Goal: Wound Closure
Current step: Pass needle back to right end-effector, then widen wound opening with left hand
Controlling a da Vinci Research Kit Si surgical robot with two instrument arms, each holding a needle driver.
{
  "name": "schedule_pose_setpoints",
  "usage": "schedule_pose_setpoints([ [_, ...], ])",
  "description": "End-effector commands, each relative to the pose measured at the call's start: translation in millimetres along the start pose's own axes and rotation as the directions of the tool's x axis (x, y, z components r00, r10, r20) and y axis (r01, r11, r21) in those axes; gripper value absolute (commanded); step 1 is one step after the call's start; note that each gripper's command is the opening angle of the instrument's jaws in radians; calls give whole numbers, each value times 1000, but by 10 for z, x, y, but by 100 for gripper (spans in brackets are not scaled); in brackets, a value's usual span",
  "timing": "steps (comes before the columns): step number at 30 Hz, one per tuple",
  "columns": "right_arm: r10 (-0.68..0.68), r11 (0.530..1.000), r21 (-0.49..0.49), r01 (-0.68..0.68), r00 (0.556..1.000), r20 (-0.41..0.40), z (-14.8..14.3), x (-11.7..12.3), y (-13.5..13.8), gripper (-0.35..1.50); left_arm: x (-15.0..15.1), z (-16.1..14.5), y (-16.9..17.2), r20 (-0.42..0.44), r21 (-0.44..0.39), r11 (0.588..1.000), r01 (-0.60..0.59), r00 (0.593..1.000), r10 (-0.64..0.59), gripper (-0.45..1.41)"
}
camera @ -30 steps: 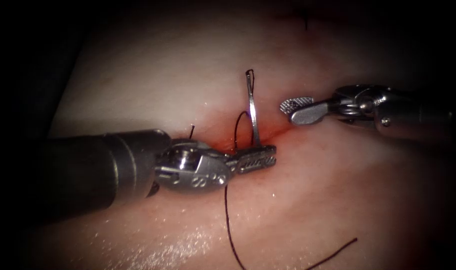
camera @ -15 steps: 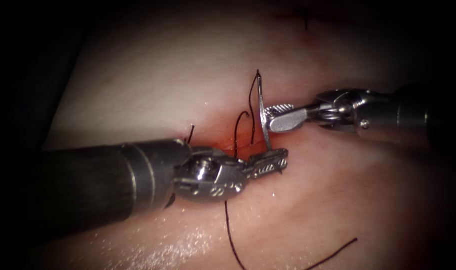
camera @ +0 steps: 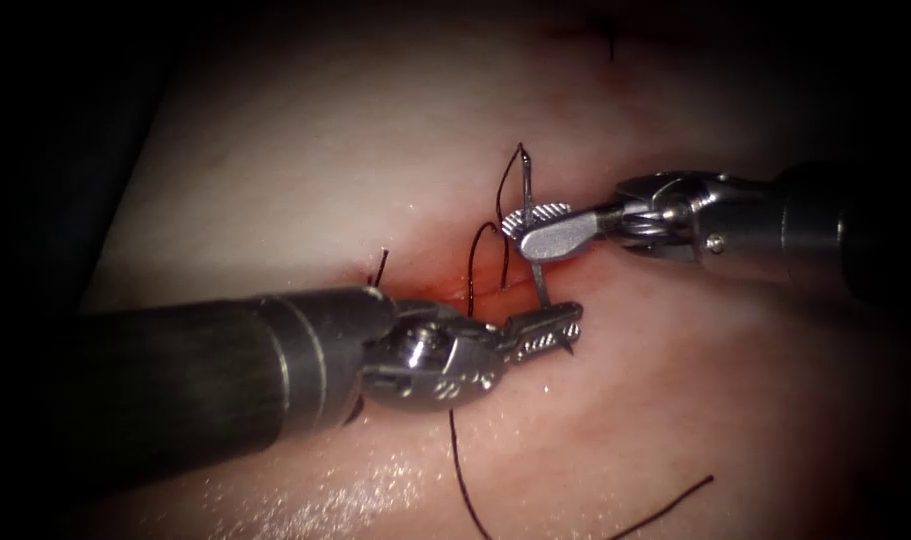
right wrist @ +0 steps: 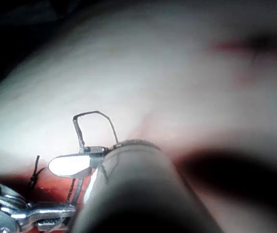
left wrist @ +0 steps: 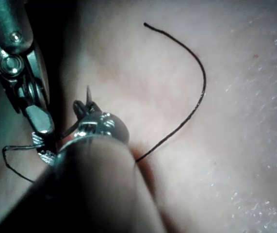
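Your left tool (camera: 545, 328) grips the needle (camera: 531, 225) near its tip, right tool (camera: 537, 232) clamps mid-curve above it: pulling apart could bend it.

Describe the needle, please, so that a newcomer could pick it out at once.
Find the red cut in the middle of the tissue. Over its right end, the right tool and the left tool both meet a thin steel needle that stands upright. Unlike the dark, limp thread beside it, it is bright and rigid.
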Motion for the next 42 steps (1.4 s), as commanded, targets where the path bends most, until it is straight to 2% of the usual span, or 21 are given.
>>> schedule_pose_setpoints([
  [1, -4, 1000, 3, 4, 1000, 3, 12, 1, 3, 118, -1, 7, 0, -1, 2, 1000, -1, 1000, 1, -45],
  [8, -20, 1000, -2, 20, 1000, 10, 13, -2, 5, 108, 0, 7, 0, -2, -2, 1000, -1, 1000, 1, -45],
  [11, -38, 999, -4, 38, 999, 13, 12, -2, 6, 89, 0, 7, 0, -2, -2, 1000, -1, 1000, 1, -45],
  [12, -43, 999, -3, 44, 999, 13, 12, -2, 6, 78, 1, 7, 0, -2, -2, 1000, -1, 1000, 1, -45],
  [13, -49, 999, -3, 49, 999, 13, 12, -2, 6, 57, 1, 7, 0, -2, -2, 1000, -1, 1000, 1, -45],
  [14, -55, 998, -11, 55, 998, 26, 10, -2, 6, -35, 1, 7, 0, -2, -2, 1000, -1, 1000, 1, -45],
  [23, -94, 993, -64, 99, 992, 79, 7, 1, 9, -35, 1, 8, -2, -7, -2, 1000, 1, 1000, -1, -43],
  [24, -94, 993, -63, 99, 992, 80, 6, 1, 10, -35, 1, 8, -3, -7, -3, 1000, 2, 1000, -2, 7],
  [25, -88, 994, -63, 94, 993, 81, 4, 1, 10, -35, 1, 7, -5, -11, -7, 998, 57, 998, -57, 61],
  [26, -89, 994, -61, 94, 992, 84, 1, 1, 11, -35, 2, 6, -6, -8, 38, 988, 148, 989, -147, 91],
  [27, -90, 994, -59, 95, 993, 79, 0, 2, 12, -35, 2, 4, -7, -14, 67, 971, 228, 974, -228, 105],
  [28, -90, 994, -59, 95, 993, 79, 0, 2, 12, -35, 2, 4, -7, -14, 67, 971, 228, 974, -228, 105],
  [29, -90, 994, -53, 94, 993, 73, -2, 3, 13, -35, 2, 3, -8, -23, 80, 956, 282, 959, -281, 113],
  [30, -91, 995, -41, 94, 994, 60, -3, 4, 14, -35, 3, 1, -9, -36, 82, 922, 379, 926, -377, 116],
  [31, -98, 995, -29, 99, 994, 51, -5, 6, 16, -35, 3, -1, -9, -39, 86, 892, 444, 896, -443, 116],
  [35, -204, 979, 12, 204, 979, 3, -10, 16, 25, -35, -1, -11, -6, -26, 91, 835, 543, 839, -543, 113],
  [36, -227, 974, 21, 228, 974, -14, -11, 18, 28, -35, -3, -13, -4, -23, 83, 824, 560, 828, -561, 106],
  [37, -251, 968, 25, 251, 968, -25, -11, 19, 29, -35, -5, -15, -2, -10, 69, 815, 575, 817, -576, 90],
  [38, -251, 968, 25, 251, 968, -25, -11, 19, 29, -35, -5, -15, -2, -10, 69, 815, 575, 817, -576, 90],
  [40, -302, 952, 35, 304, 952, -48, -12, 21, 32, -35, -9, -17, 1, 4, 25, 802, 596, 802, -597, 37],
  [42, -334, 940, 42, 338, 940, -68, -12, 22, 33, -35, -17, -15, 1, 28, -63, 786, 615, 788, -615, -28],
])
